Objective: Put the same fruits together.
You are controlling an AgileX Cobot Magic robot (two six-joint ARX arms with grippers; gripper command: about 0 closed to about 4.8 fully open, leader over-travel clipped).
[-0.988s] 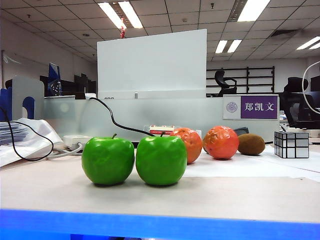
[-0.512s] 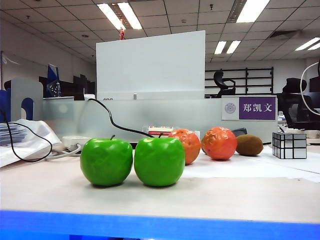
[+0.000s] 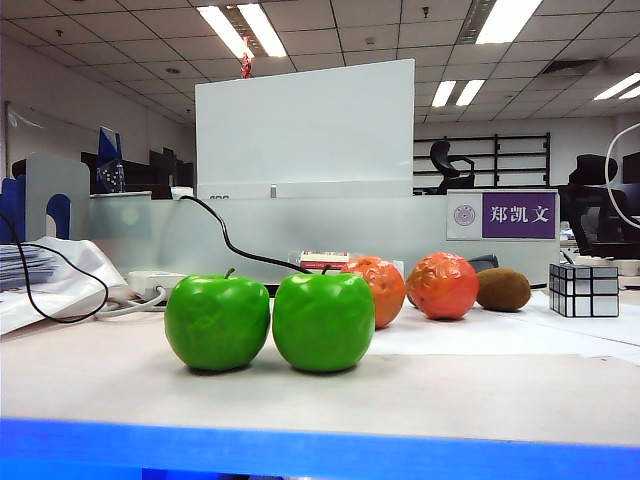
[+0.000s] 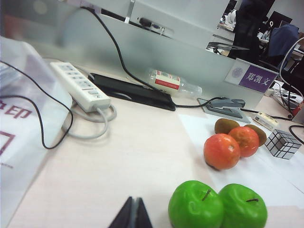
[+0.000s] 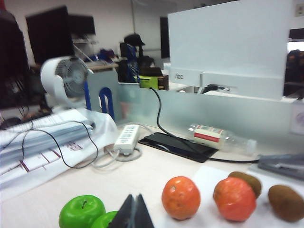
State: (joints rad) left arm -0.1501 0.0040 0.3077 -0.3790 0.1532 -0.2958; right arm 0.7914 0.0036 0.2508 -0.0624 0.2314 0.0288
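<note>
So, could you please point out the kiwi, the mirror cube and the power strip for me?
kiwi (image 3: 503, 289): exterior view, middle of its brown skin.
mirror cube (image 3: 583, 290): exterior view, centre of its front face.
power strip (image 4: 79, 86): left wrist view, middle of its socket row.

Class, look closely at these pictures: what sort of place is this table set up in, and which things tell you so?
Most likely an open-plan office: a monitor stands behind the desk, a purple name plate hangs on the partition, and a power strip lies by papers. Plastic fruit sits in front.
</note>
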